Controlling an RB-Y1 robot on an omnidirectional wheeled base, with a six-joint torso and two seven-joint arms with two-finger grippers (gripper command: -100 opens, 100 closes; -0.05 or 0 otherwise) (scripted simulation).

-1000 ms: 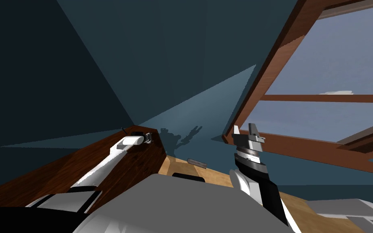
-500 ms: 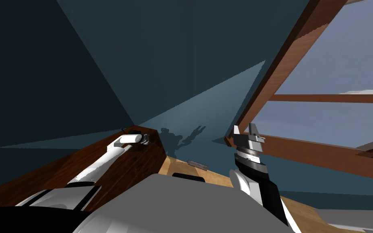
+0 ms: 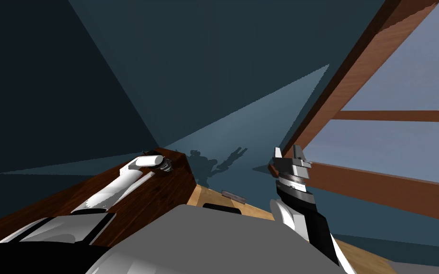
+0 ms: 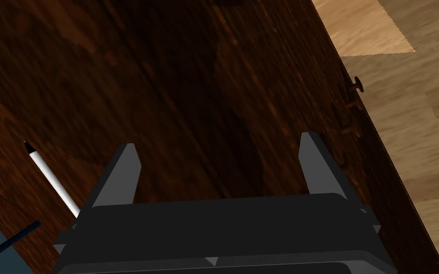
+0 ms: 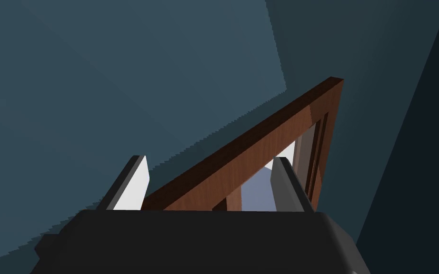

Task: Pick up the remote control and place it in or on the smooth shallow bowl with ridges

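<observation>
Hovering over the dark wood top (image 4: 190,95) near its edge, left hand (image 4: 218,141) spread wide — right hand (image 5: 209,161) raised, likewise spread.

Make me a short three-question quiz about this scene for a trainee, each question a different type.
1. True or false: the thin white stick with a dark tip lies on the dark brown wooden cabinet top.
2. The left gripper is: A) shut on the stick; B) open above the cabinet top; C) shut and empty.
3. Fill in: the right gripper, held up before the brown wooden window frame, is ____.
Key: 1 true; 2 B; 3 open.
</observation>
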